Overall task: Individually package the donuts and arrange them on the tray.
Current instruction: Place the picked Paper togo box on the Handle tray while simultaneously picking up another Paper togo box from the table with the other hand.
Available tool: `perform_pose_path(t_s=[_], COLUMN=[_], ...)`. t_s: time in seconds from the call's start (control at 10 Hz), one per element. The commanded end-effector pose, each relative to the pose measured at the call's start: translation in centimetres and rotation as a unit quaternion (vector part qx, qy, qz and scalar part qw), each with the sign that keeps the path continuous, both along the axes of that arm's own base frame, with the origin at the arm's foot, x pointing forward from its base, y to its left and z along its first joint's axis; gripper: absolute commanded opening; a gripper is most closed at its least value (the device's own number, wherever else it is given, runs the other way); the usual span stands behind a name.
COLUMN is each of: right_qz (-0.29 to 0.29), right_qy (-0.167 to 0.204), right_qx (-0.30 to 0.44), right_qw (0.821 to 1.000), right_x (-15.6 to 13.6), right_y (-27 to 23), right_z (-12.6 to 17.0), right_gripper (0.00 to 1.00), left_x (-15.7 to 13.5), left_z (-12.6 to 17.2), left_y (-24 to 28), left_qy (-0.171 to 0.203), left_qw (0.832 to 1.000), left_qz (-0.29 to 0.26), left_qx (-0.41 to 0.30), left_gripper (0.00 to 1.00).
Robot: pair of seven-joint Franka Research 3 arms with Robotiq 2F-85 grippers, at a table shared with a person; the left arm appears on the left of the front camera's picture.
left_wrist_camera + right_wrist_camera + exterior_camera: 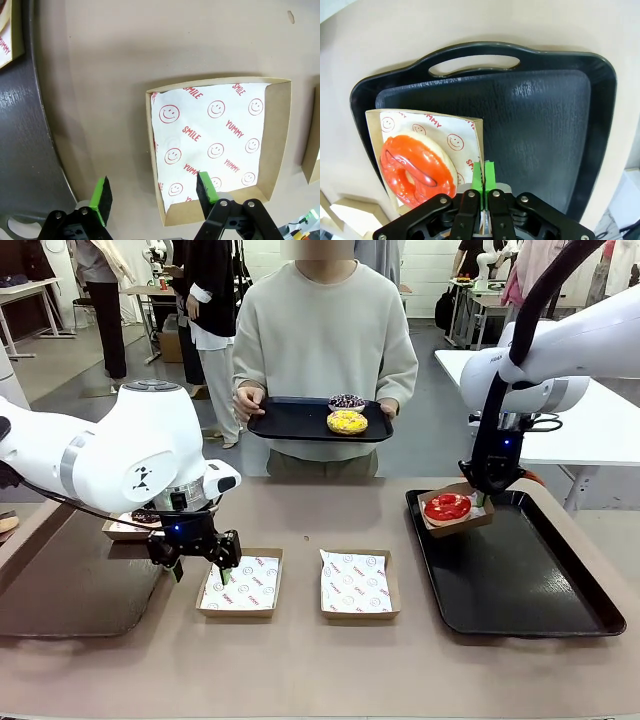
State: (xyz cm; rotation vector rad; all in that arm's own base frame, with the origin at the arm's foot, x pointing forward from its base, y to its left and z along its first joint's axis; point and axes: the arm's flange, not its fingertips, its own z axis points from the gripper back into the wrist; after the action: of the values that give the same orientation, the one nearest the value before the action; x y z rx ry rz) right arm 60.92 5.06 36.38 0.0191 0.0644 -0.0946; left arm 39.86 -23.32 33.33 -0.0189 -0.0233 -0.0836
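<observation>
Cardboard box (470, 131) with the red donut (417, 170) sits at the far left corner of the black tray (540, 130); the right gripper (483, 170) pinches its wall, probably to spare the glaze. The left gripper (152, 192), fingers spread, hangs astride the wall of an empty box (280, 135) near the desk's middle, poised to pinch it.

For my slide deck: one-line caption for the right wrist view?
Right pincer shut on the wall of a paper box holding the red donut, over the black tray.
</observation>
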Motion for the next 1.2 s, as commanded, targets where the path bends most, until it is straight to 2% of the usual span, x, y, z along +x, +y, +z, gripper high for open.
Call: perform_pose_path(t_s=[0.0, 0.4, 0.9, 1.0, 1.1], right_qz=[-0.004, -0.007, -0.002, 0.000, 0.004], right_qy=[0.009, 0.002, 0.000, 0.002, 0.003], right_qx=[-0.003, 0.009, 0.016, 0.018, 0.020], right_qw=[1.000, 1.000, 1.000, 1.000, 1.000], right_x=[1.1, 1.5, 1.5, 1.5, 1.5], right_y=[0.5, 0.6, 0.7, 0.7, 0.7], right_z=[-0.1, -0.5, -0.7, -0.7, -0.7], right_gripper=[0.02, 0.02, 0.02, 0.11, 0.60], left_x=[0.4, 0.8, 1.8, 2.1, 2.3], left_z=[-0.2, -0.7, -1.2, -1.3, -1.5], left_y=[-1.0, -1.0, -0.4, -0.2, -0.1], left_qy=[0.002, 0.008, -0.005, -0.008, -0.003], left_qw=[1.000, 1.000, 0.999, 0.999, 0.999], left_qz=[0.012, 0.014, 0.034, 0.041, 0.040], left_qx=[0.021, 0.023, 0.011, 0.009, 0.008], left_gripper=[0.89, 0.89, 0.89, 0.89, 0.29])
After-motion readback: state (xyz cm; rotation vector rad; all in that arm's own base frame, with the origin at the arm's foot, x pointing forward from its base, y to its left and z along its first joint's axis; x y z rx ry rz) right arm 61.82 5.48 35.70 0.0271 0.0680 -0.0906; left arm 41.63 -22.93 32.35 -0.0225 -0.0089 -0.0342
